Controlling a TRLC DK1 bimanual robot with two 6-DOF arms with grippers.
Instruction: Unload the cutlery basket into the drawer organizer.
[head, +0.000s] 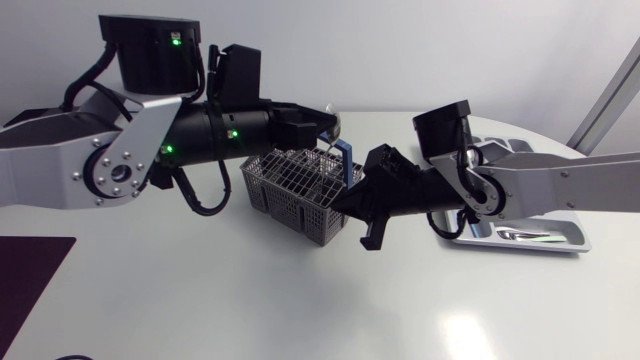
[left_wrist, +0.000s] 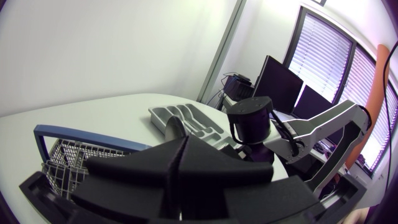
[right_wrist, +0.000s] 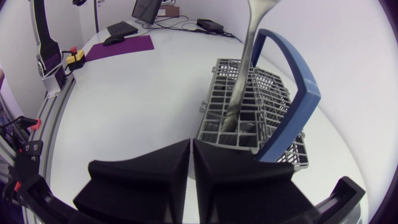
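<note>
We find the fingers of the left gripper (left_wrist: 185, 138) closed on a spoon and those of the right gripper (right_wrist: 191, 143) together and empty, and advise opening the right squarely around the utensil (right_wrist: 239, 93) standing upright in the mid-table cutlery basket (head: 295, 195).

Non-task stuff only. White table (head: 250, 300) has a glossy top, with light glare on it toward the front-right. A dark purple mat (head: 30, 285) lies flat at the front-left and runs out of the head view at the left edge. The right wrist view shows a purple mat (right_wrist: 121, 46) at the far end of the tabletop, which looks like the same one. A dark mouse (right_wrist: 114, 40) sits at its far edge and a black keyboard (right_wrist: 122, 28) is just behind that. A small yellow box with a red button (right_wrist: 71, 58) is near the mat, at the table's side edge. A grey metal profile (right_wrist: 53, 106) runs along that edge.
</note>
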